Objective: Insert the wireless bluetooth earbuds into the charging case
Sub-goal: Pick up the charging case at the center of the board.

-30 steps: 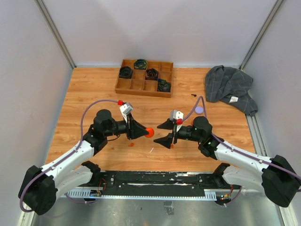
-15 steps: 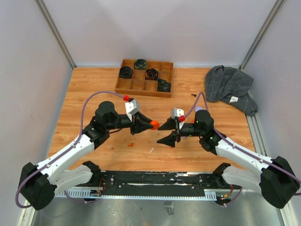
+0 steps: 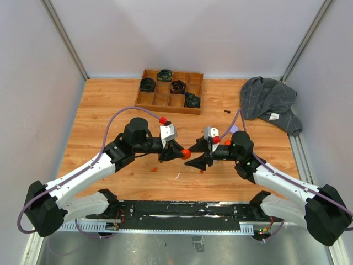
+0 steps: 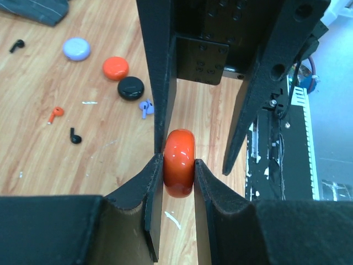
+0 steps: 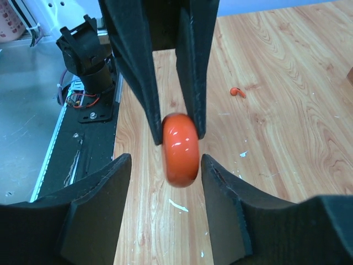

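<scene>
My left gripper is shut on an orange-red puck-like charging case, held on edge above the wooden table. In the top view the left gripper meets my right gripper at the table's middle. My right gripper is open, with the case between its jaws and not touching either. An orange earbud lies on the table. The left wrist view shows an orange earbud, two black earbuds and a lavender earbud.
A lavender case, an orange one and a black one lie by the loose earbuds. A wooden compartment tray with black items stands at the back. A grey cloth lies at back right.
My left arm has swung right and forward with the orange case, bringing it between the right gripper's open jaws. The right gripper shifted slightly.
</scene>
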